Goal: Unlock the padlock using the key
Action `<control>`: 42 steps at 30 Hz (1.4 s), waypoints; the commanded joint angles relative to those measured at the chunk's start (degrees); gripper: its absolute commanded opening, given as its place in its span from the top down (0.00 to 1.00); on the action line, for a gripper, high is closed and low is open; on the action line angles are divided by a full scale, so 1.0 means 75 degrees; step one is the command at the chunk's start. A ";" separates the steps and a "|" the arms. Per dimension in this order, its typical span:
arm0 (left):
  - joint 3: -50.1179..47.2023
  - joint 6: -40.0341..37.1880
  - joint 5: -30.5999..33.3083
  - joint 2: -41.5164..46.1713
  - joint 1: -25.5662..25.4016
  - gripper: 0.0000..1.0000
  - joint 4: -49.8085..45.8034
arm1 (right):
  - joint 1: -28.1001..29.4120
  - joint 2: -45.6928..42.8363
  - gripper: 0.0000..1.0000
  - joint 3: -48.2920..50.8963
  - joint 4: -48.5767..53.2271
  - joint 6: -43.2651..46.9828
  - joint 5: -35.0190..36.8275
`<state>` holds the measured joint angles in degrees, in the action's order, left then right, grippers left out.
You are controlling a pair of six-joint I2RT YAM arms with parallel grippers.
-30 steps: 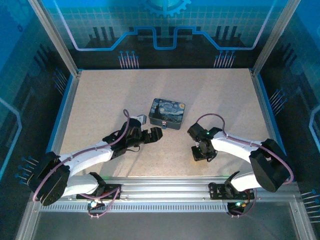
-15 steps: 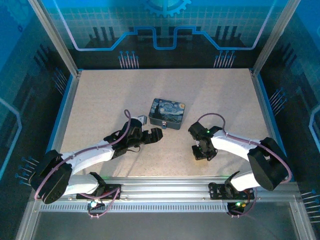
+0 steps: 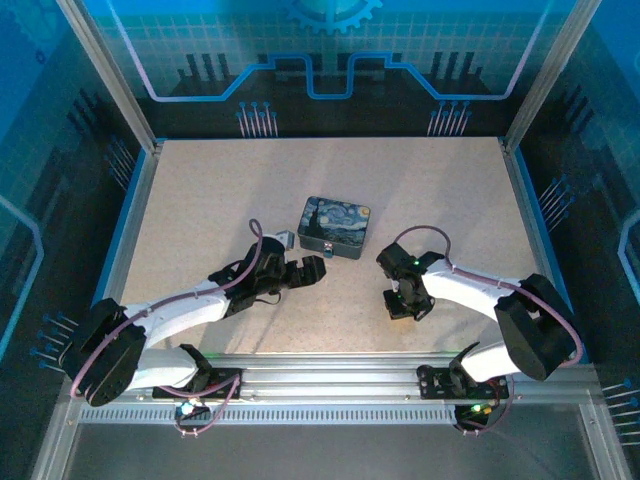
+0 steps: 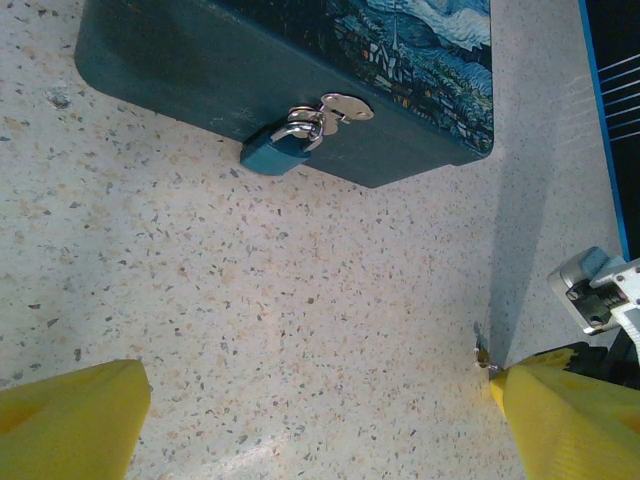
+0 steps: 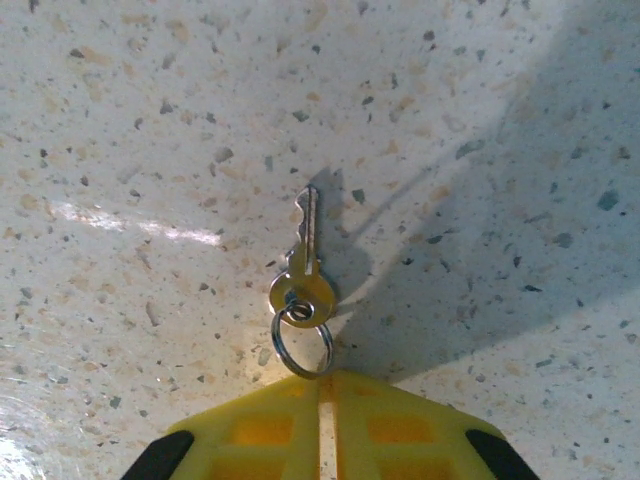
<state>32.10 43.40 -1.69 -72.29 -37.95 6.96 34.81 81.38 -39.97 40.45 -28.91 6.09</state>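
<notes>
Your right end effector [image 5: 320, 388] has its fingers pressed together. The key [image 5: 308, 240] lies flat on the worktop [image 5: 140, 110] directly ahead of the fingertips, blade pointing away, with its split ring [image 5: 302, 345] touching the seam between them; you cannot tell whether the ring is pinched. Your left end effector [image 4: 310, 390] is spread wide above bare worktop, and the padlock [image 4: 272, 152] hangs ahead of it, slightly to the left, with its shackle through the hasp [image 4: 345, 105] on the near wall of the printed tin [image 4: 180, 60].
</notes>
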 commanded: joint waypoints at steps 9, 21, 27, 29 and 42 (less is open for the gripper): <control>0.0245 -0.0083 -0.0003 0.0120 0.0080 0.07 -0.0001 | -0.0082 -0.0495 1.00 -0.0123 0.0096 0.0138 0.0279; 0.0068 0.0214 -0.0202 0.0405 0.0302 0.07 0.0141 | -0.0217 -0.0484 0.80 -0.0345 -0.0081 0.0293 0.0062; 0.0033 0.0211 -0.0206 0.0401 0.0316 0.07 0.0133 | -0.0359 -0.0223 0.67 -0.0444 -0.0257 0.0145 -0.0135; 0.0023 0.0191 -0.0208 0.0399 0.0329 0.07 0.0120 | -0.0471 -0.0135 0.66 -0.0427 -0.0317 0.0139 -0.0216; 0.0045 0.0155 -0.0244 0.0317 0.0378 0.07 0.0115 | -0.0648 0.0321 0.71 -0.0275 -0.0383 0.0046 -0.0757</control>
<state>32.10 44.73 -2.37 -70.43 -35.73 7.20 30.39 83.66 -42.02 36.82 -27.55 2.11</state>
